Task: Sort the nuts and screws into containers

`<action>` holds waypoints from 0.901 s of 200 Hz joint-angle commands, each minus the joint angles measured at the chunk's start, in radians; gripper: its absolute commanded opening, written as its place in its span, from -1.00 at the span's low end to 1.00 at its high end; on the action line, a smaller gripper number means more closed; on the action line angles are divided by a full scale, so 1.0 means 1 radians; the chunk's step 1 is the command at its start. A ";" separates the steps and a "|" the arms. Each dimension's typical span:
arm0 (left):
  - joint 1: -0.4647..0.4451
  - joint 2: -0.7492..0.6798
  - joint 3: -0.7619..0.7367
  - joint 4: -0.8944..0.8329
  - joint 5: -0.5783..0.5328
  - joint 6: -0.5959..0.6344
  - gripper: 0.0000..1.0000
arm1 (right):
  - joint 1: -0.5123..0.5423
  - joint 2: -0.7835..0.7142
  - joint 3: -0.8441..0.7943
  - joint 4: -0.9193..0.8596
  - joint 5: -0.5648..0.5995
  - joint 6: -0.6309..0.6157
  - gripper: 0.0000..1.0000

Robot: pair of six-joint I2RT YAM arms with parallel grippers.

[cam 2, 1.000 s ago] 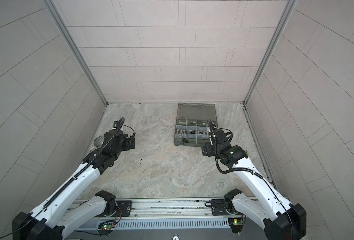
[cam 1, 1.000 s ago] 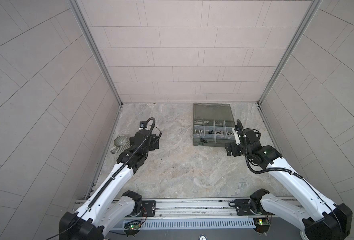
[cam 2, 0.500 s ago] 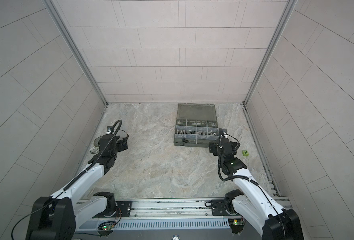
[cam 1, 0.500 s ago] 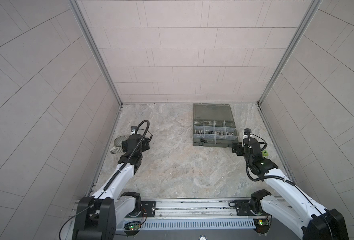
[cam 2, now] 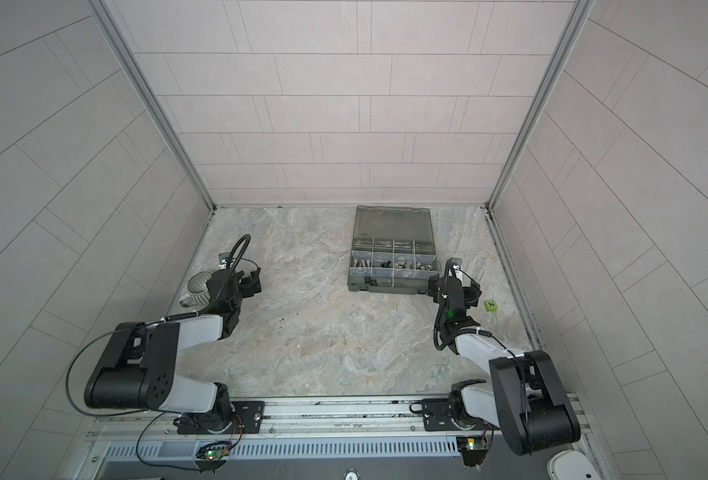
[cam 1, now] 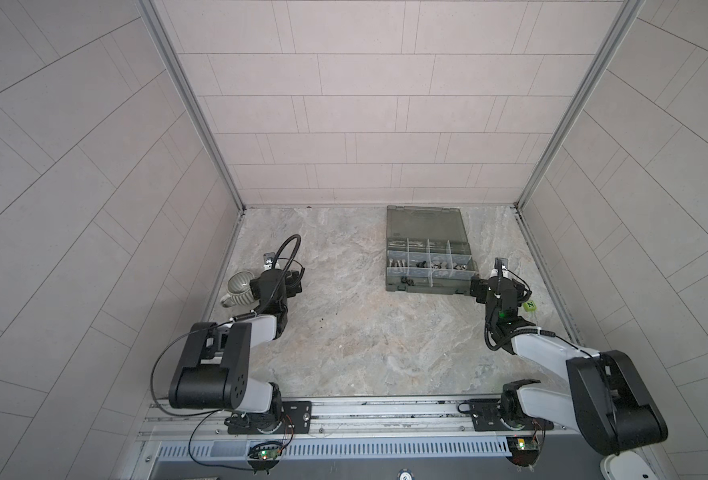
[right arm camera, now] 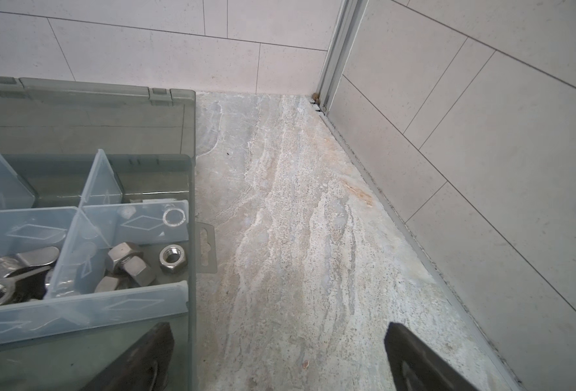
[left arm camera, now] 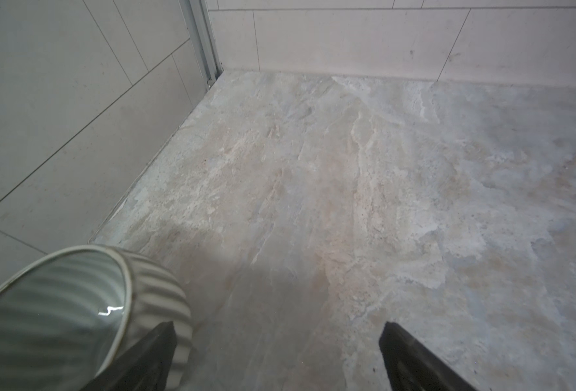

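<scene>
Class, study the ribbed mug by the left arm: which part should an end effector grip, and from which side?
Probably the rim of the ribbed mug, from above, one finger inside, one outside: it stands upright with its mouth open, and the round body looks wide. The open left end effector is nearest.

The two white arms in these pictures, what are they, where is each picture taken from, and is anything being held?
They are two robot arms fixed to a rail at the front of the table. Two pictures look down from overhead; the other two come from cameras on each wrist. The left fingers stand open and empty beside a ribbed mug. The right fingers stand open and empty at the corner of an open organizer box, whose compartments hold nuts and screws. A small green block lies near the right arm.
</scene>
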 commanded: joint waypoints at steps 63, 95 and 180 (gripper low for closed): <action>0.006 0.099 -0.007 0.200 0.078 0.031 1.00 | -0.074 0.317 0.002 0.459 -0.185 -0.059 0.99; 0.007 0.101 -0.006 0.198 0.077 0.032 1.00 | -0.073 0.285 0.032 0.352 -0.218 -0.070 0.98; -0.031 0.091 0.000 0.175 0.012 0.057 1.00 | -0.073 0.310 0.035 0.387 -0.213 -0.078 0.99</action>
